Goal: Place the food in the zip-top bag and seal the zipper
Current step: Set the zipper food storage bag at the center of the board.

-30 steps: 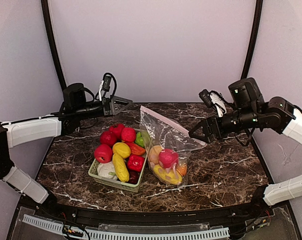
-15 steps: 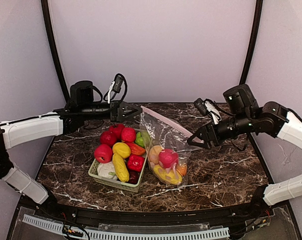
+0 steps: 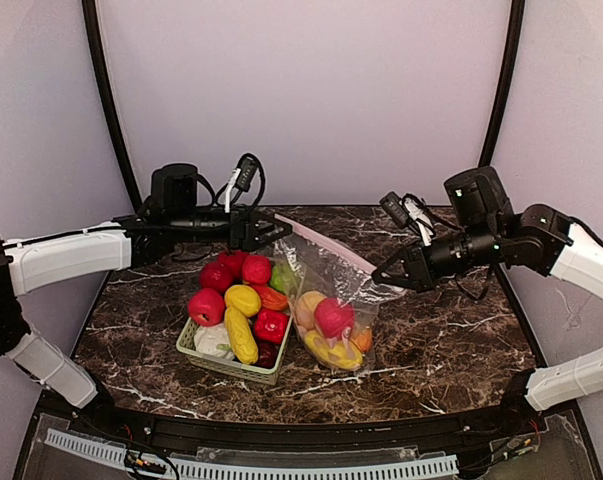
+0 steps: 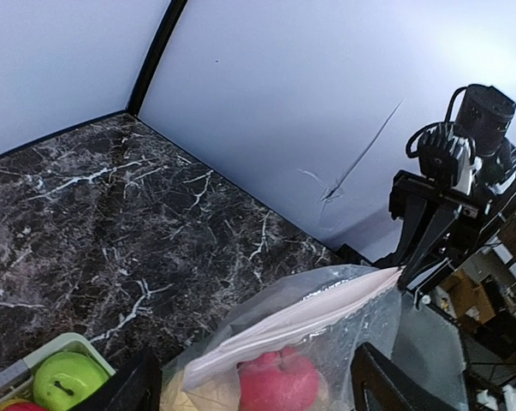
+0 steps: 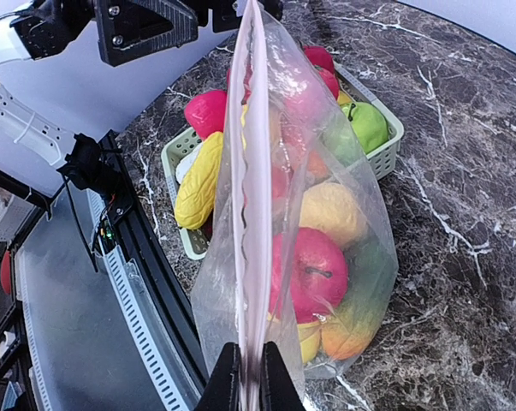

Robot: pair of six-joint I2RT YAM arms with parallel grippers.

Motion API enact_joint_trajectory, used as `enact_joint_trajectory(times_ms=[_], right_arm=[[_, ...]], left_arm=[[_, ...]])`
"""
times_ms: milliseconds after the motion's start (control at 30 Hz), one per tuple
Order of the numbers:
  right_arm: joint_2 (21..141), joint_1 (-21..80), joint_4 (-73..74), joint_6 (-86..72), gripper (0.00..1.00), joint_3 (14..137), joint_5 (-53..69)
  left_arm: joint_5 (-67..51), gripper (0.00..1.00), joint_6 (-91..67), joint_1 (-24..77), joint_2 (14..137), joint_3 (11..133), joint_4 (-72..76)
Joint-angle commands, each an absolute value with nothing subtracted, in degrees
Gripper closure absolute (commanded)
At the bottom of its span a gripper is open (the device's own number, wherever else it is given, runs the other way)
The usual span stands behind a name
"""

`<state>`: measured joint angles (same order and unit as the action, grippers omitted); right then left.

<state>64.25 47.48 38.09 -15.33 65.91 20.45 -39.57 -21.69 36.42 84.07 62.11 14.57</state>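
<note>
The zip-top bag (image 3: 333, 290) stands on the table with a red apple (image 3: 333, 316) and other yellow and orange food inside. Its pink zipper (image 3: 326, 243) runs taut along the top. My right gripper (image 3: 386, 275) is shut on the right end of that strip; the right wrist view shows the jaws (image 5: 249, 381) pinching the zipper (image 5: 251, 197). My left gripper (image 3: 266, 232) is open at the strip's left end. In the left wrist view its fingers (image 4: 256, 355) stand wide on either side of the bag's corner, over the zipper (image 4: 309, 317).
A pale green basket (image 3: 193, 350) left of the bag holds several red, yellow and green toy foods (image 3: 243, 300). In the right wrist view the basket (image 5: 179, 158) sits just behind the bag. Pale walls enclose the table on three sides.
My right gripper has shut on the right end of the zipper strip. My left arm has moved right, up to the bag's left corner, still open.
</note>
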Motion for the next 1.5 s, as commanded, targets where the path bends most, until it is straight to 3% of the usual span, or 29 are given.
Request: enact_joint_trajectory(times_ms=[0, 467, 667, 767, 900, 1133, 1233, 1467], right_arm=[[64.5, 49.8, 34.9, -13.2, 1.00, 67.4, 21.5], [77.8, 61.4, 35.7, -9.3, 1.00, 75.0, 14.2], [80.2, 64.1, 35.5, -9.3, 1.00, 76.0, 12.4], [79.6, 64.0, 35.9, -12.0, 1.00, 76.3, 3.6], [77.2, 60.0, 39.0, -19.2, 1.00, 77.4, -7.3], [68.1, 46.5, 41.3, -23.5, 1.00, 78.1, -11.3], [67.0, 45.5, 43.6, -23.1, 1.00, 82.0, -14.4], [69.6, 45.8, 39.2, -29.9, 1.00, 81.2, -7.9]], left_arm=[[-30.6, 0.17, -10.9, 39.5, 78.6, 66.2, 6.1], [-21.2, 0.11, -9.8, 40.7, 69.1, 61.5, 0.9], [-11.9, 0.10, -17.6, 40.6, 65.1, 59.1, -5.7], [-11.6, 0.10, -24.0, 40.7, 65.6, 57.9, -5.3], [-16.5, 0.11, -31.3, 41.1, 68.2, 56.9, 1.6], [-19.2, 0.11, -29.7, 41.4, 73.1, 62.1, 3.1], [-21.1, 0.11, -27.7, 41.4, 74.5, 64.7, 2.7], [-27.7, 0.11, -22.6, 41.9, 76.3, 64.0, 5.0]])
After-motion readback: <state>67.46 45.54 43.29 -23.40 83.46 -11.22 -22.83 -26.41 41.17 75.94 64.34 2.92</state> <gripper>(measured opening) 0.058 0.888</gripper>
